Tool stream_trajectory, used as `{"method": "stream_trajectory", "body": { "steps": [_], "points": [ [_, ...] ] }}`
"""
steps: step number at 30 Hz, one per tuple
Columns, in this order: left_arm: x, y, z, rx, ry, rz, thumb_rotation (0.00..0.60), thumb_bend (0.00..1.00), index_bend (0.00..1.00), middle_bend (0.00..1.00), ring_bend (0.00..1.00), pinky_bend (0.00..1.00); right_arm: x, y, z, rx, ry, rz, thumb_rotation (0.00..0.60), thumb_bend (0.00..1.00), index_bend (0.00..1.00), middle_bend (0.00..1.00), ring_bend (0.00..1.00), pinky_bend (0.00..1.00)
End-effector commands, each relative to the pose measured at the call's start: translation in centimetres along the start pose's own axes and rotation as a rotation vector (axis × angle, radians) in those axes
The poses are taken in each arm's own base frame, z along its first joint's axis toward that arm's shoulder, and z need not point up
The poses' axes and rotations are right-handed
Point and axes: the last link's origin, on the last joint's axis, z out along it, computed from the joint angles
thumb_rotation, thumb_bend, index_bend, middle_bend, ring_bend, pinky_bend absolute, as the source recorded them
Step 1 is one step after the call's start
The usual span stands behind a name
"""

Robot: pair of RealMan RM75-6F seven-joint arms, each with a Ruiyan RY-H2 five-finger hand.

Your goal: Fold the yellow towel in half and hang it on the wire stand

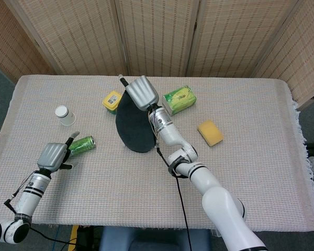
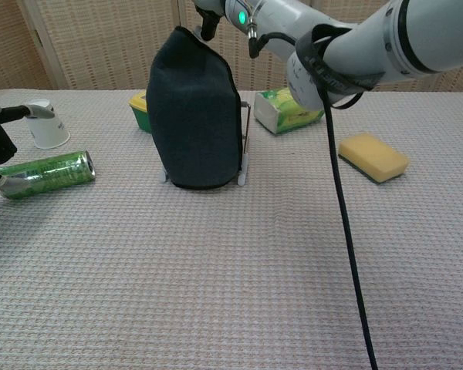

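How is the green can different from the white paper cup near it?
The green can lies on its side on the table, while the white cup stands upside down on its rim. The can is a shiny, straight cylinder; the cup is matte and tapered. The can sits nearer the left hand than the cup. Both rest on the woven tablecloth.
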Motion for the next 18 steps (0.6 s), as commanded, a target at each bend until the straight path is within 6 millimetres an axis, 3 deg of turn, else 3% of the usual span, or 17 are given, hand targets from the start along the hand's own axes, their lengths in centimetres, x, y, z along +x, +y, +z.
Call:
{"method": "stream_trajectory", "body": {
  "steps": [1,8,14,18],
  "points": [
    [0.3,0.1,0.1,-0.002,0.013,-0.004,0.600,0.27,0.00,0.88,0.76,0.91,-0.1,0.4,-0.2,0.002,0.006,0.000,0.600,0.40,0.00,0.83,1.00,1.00],
    [1.2,0.0,0.0,-0.002,0.056,0.005,0.600,0.26,0.00,0.85,0.73,0.91,-0.6,2.0,-1.7,-0.006,0.043,0.049,0.600,0.39,0.00,0.80,0.99,1.00],
    [1.5,-0.3,-0.4,0.014,0.076,0.048,0.600,0.26,0.00,0.59,0.52,0.86,-1.8,4.8,-5.1,-0.021,0.063,0.104,0.600,0.39,0.01,0.73,0.93,1.00],
    [1.6,-0.5,-0.8,0.041,0.092,0.068,0.600,0.26,0.00,0.47,0.44,0.76,-1.6,6.7,-9.1,-0.036,0.075,0.137,0.600,0.39,0.12,0.69,0.87,0.97]
  ]
}}
